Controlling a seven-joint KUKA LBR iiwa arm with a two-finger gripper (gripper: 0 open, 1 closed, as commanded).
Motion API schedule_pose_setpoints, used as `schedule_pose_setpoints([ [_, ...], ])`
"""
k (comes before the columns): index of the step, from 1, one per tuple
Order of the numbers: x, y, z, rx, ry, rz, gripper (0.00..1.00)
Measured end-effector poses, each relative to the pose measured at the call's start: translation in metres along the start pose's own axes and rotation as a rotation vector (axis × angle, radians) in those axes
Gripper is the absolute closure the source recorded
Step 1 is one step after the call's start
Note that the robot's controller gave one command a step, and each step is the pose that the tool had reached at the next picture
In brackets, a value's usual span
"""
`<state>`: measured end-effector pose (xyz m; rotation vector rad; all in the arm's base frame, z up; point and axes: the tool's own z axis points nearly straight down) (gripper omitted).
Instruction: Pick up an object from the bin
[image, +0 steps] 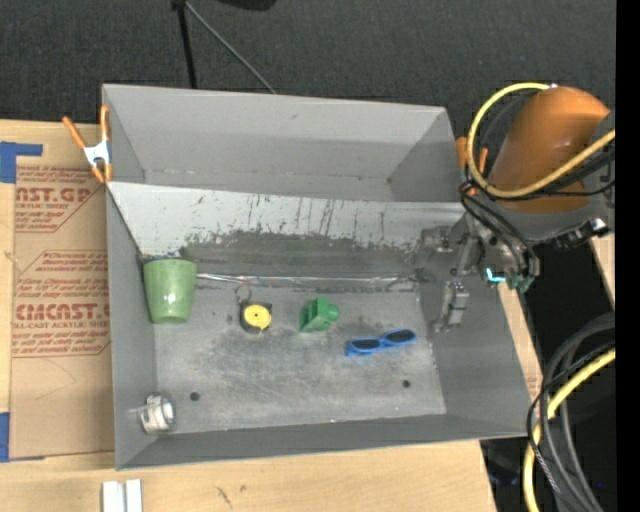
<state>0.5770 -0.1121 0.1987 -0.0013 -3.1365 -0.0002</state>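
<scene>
Your gripper (453, 305) hangs close to the right wall of the grey metal bin (300, 130). You cannot tell whether it is spread or pressed together. The nearest thing is a thin blue plastic piece (380, 343), flat on the scratched floor just to its lower left. So low a shape may slip the grasp, and a descent here may scrape the sloped wall. Further left lie a small green block (320, 315), a yellow disc (256, 318) and a smooth green cup (168, 290).
</scene>
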Motion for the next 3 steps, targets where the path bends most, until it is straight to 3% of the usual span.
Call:
schedule_pose_setpoints([
  [1,0.025,-0.012,0.128,-0.001,0.002,-0.004,0.0],
  [2,0.022,-0.011,0.123,0.001,-0.006,-0.005,1.0],
  [3,0.009,-0.006,-0.068,0.002,-0.018,0.012,1.0],
])
